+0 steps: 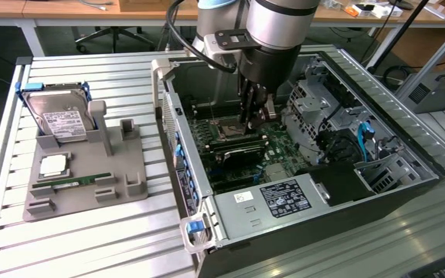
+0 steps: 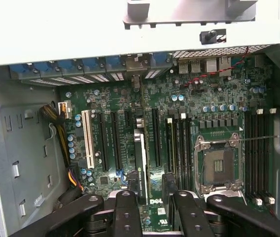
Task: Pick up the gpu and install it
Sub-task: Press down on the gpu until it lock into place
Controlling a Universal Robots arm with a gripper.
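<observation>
Black gpu (image 2: 140, 163) upright in motherboard (image 2: 179, 118) slot | pincer (image 2: 152, 197) above, fingers apart

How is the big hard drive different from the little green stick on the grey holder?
The hard drive is big and silver, with a white label and a blue frame; the memory stick is small, narrow and green. The hard drive stands propped up, leaning back; the memory stick lies low. Both sit on the grey holder, outside the computer case.
</observation>
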